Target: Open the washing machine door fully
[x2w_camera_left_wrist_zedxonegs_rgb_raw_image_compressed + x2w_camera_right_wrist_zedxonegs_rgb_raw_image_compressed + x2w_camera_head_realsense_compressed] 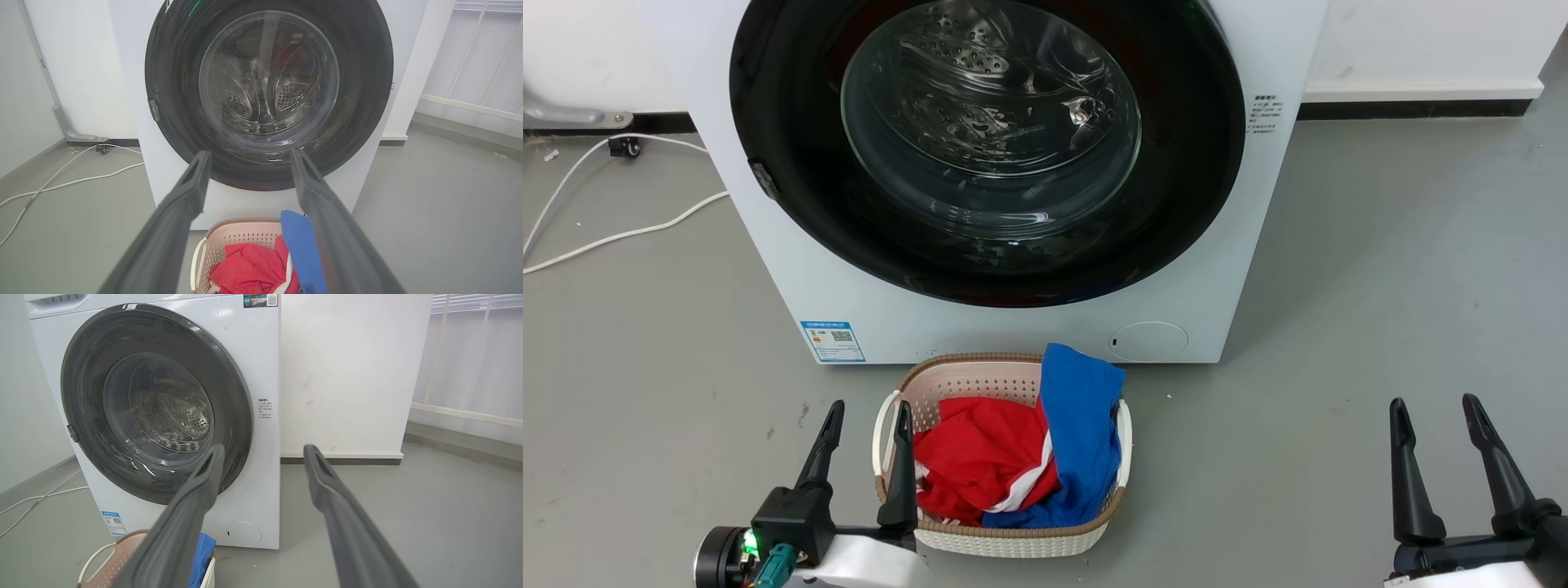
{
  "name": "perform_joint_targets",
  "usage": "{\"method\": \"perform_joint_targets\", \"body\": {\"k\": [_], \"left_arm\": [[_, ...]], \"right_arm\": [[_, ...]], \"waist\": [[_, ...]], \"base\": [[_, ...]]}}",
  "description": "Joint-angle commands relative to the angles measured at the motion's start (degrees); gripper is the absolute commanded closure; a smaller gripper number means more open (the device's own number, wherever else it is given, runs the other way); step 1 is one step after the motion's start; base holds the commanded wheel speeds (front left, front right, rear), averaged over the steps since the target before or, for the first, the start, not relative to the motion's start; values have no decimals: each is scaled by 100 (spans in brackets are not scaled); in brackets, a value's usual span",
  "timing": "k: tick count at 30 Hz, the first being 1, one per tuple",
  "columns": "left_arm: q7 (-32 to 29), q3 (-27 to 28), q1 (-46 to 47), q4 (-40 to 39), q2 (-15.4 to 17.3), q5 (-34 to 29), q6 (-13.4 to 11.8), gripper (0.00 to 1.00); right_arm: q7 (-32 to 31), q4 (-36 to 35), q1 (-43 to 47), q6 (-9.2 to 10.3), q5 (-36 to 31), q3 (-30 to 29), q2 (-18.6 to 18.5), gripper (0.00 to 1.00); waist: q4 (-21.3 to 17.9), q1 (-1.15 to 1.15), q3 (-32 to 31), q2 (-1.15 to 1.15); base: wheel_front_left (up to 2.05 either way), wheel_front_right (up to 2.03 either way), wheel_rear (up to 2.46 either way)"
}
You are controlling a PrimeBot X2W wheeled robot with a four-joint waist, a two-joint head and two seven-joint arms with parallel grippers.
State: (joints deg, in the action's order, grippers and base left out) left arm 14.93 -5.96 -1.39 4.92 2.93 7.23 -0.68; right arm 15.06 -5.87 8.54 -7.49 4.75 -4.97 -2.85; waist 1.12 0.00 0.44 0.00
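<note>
The washing machine door (792, 163) is a large round glossy black ring with a clear glass bowl in its middle. It lies flush against the white machine front, with a small latch tab at its left rim. The door (171, 81) faces me in the left wrist view and the door (81, 396) stands at the left of the right wrist view. My left gripper (869, 415) is open at the lower left, beside the basket and well short of the door. My right gripper (1436, 409) is open at the lower right, over bare floor. Both hold nothing.
A woven laundry basket (1013, 541) with red and blue clothes sits on the floor just in front of the machine. White cables (613, 237) trail over the grey floor at the left. A small round white flap (1149, 340) sits low on the machine front.
</note>
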Motion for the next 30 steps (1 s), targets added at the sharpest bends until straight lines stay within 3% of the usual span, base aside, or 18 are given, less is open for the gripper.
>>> {"method": "perform_joint_targets", "body": {"k": [1,23,30], "left_arm": [[35,-9,-47,27,-4,4,-18,0],[30,-9,-22,131,-5,116,-74,0],[30,13,-42,147,-5,102,-89,0]], "right_arm": [[16,-25,49,0,-12,8,-5,0],[15,153,70,0,251,2,-5,0],[15,229,-53,0,1625,-145,-7,0]], "waist": [[5,0,0,0],[25,0,20,0],[16,0,3,0]], "base": [[0,0,0],[0,0,0],[0,0,0]]}}
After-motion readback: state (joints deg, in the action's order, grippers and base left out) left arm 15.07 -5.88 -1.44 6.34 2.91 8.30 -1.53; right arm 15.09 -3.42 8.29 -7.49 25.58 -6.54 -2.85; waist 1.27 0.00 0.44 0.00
